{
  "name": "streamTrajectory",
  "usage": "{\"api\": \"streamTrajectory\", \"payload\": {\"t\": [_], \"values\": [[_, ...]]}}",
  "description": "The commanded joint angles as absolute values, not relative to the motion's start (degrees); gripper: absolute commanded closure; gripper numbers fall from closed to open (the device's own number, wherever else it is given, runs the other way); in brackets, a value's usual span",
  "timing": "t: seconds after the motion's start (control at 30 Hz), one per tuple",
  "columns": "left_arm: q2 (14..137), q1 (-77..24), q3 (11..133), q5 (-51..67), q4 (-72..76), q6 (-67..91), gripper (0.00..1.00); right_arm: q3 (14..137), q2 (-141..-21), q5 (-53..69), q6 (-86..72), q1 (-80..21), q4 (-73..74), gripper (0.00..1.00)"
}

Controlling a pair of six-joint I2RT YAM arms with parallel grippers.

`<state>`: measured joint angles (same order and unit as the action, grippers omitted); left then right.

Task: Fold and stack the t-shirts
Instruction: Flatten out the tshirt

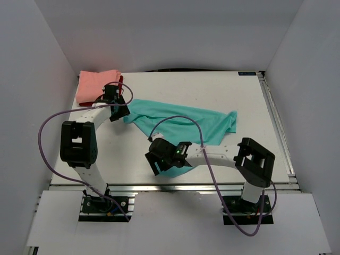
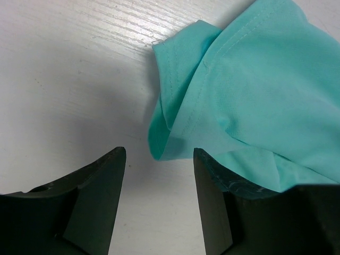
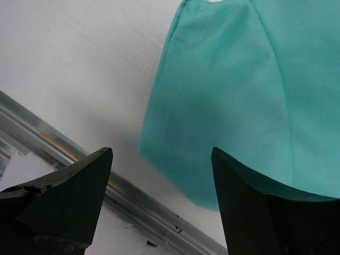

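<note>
across the middle of the table: a teal-turquoise cotton t-shirt (image 1: 180,119) lies spread and rumpled, unfolded, running from far-left to right, with one part reaching toward the near edge.
far-left corner: a salmon-pink cotton t-shirt (image 1: 93,85) lies in a folded block; a thin strip of dark red cloth (image 1: 121,79) shows along its right side, too little of it to tell how it lies.
surface: a white wood-grain table (image 1: 239,90), with an aluminium rail (image 3: 133,196) along its near edge.
left gripper (image 1: 119,109): low, just beside the pink shirt, at the teal shirt's left corner; from the wrist the black fingers stand moderately apart (image 2: 159,159), the hemmed, doubled-over corner of the shirt (image 2: 255,79) just ahead of the gap, nothing pinched. the right-hand finger overlaps cloth in the view; contact cannot be told.
right gripper (image 1: 162,164): low over the teal shirt's near part, close to the rail; fingers spread wide (image 3: 162,159), a smooth edge of the shirt (image 3: 239,95) ahead of them, nothing clamped.
cables: a purple cable loops off each arm.
</note>
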<state>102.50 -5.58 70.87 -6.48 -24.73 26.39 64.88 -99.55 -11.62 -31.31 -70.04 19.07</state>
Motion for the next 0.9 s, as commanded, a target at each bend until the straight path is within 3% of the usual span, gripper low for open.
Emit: {"api": "streamTrajectory", "payload": {"t": [0.0,0.47,0.87], "values": [[102.74,-5.45,72.16,-6.86,-23.21,25.4,0.35,68.2,-102.46,-15.99,-32.61,-72.15,18.28,0.18],[104.33,-5.71,70.57,-6.59,-20.22,25.23,0.36,70.93,-112.84,-23.73,-38.4,-75.41,24.52,0.26],[106.87,-8.35,69.35,-7.82,-17.24,24.96,0.37,69.96,-114.08,-24.34,-40.25,-76.02,25.22,0.28]]}}
